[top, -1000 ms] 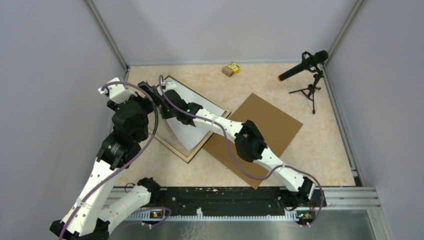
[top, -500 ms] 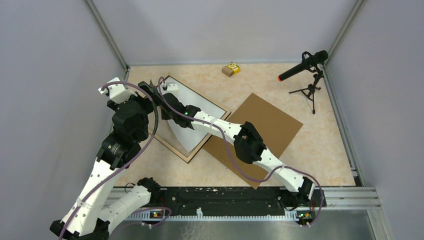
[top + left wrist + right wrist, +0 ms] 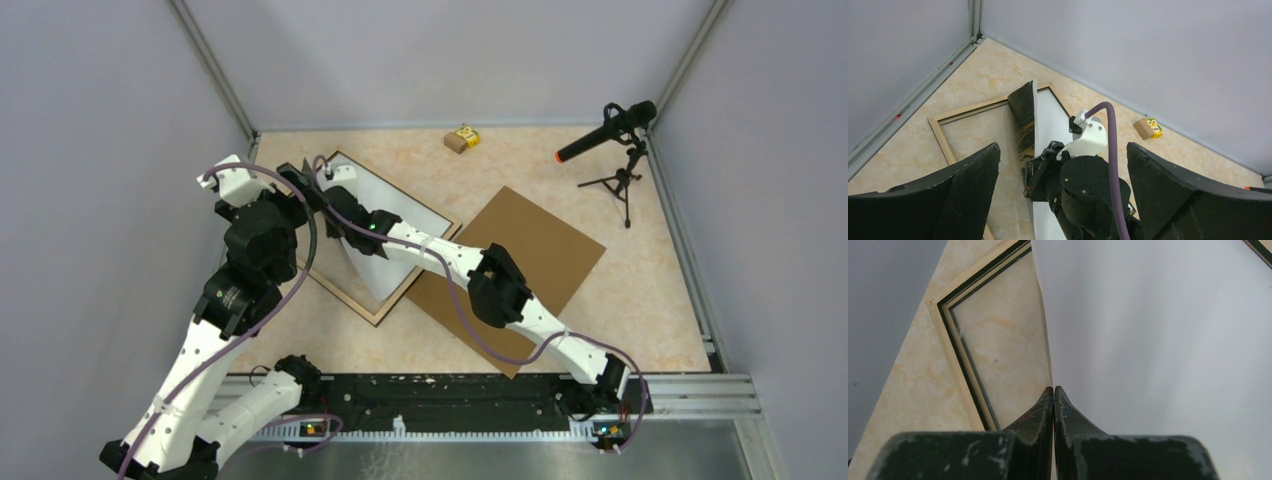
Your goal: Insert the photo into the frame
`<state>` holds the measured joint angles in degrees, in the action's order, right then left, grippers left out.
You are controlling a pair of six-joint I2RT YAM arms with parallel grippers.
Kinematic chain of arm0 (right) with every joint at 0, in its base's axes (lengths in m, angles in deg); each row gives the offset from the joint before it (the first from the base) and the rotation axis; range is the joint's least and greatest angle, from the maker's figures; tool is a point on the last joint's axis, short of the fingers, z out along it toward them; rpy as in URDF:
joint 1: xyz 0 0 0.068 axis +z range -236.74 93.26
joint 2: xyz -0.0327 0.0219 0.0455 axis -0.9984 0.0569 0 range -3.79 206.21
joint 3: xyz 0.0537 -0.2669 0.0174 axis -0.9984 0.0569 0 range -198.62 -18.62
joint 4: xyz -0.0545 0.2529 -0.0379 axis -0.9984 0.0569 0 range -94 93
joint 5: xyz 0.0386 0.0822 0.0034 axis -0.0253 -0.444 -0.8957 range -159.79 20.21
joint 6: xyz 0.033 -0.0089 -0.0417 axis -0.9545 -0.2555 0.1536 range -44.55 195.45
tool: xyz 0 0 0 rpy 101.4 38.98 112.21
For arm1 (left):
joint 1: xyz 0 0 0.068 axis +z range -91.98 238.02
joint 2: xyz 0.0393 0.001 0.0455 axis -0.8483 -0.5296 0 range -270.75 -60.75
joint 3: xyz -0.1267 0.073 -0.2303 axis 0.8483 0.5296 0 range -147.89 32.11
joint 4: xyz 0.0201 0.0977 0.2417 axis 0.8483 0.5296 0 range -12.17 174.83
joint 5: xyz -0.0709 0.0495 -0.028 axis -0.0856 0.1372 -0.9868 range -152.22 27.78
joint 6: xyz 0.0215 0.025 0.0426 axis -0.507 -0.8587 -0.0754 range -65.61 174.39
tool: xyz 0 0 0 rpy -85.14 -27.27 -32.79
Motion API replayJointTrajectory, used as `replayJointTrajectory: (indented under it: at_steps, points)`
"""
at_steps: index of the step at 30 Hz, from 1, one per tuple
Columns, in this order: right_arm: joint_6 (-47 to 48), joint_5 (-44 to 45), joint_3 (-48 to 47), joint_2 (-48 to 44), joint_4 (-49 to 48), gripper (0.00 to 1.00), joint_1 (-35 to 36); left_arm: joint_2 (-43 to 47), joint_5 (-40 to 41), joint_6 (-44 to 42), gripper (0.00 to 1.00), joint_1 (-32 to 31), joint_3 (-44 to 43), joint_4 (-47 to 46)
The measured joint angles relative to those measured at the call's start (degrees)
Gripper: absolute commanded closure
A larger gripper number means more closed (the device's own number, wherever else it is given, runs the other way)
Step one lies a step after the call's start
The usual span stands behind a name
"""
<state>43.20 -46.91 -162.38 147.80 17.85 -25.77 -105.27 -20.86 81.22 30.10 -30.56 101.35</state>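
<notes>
Item: the photo (image 3: 1148, 340), raised on edge and curled over the frame (image 3: 376, 314), which lies back-up toward the far-left corner of the bench (image 3: 620, 300). Right tool (image 3: 1054, 390) is clamped on the photo's raised edge. Left tool (image 3: 1063, 145) stands apart, nearer its free top corner. We cannot see whether the lower edge sits inside the rim.

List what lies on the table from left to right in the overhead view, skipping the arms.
frame → brown backing board → microphone on its tripod. Left out: the photo, which overlaps the frame, and the small box at the far edge, level with where frame and board meet.
</notes>
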Motion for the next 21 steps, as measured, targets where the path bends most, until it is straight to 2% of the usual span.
replayJointTrajectory:
  at_steps: [4,9,13,18,21]
  points:
    - [0.7,-0.4,0.0,0.0,-0.4,0.76,0.0,0.0,0.0,0.0,0.01,0.0,0.0,0.0]
    - [1.8,-3.6,-0.7,0.0,-1.1,0.43,0.0,0.0,-0.1,0.0,0.01,0.0,0.0,0.0]
    - [2.6,-6.2,-0.8,0.0,-0.9,0.21,-0.2,0.0,-0.5,-0.3,0.01,0.0,0.0,0.0]
    - [3.2,-11.4,-0.5,-0.3,0.4,0.1,-0.8,-0.6,-2.6,-1.8,0.01,0.0,0.1,-0.8]
    - [3.2,-15.1,2.8,-2.5,1.4,0.07,-1.6,-1.2,-4.5,-2.8,0.01,0.2,0.2,-1.1]
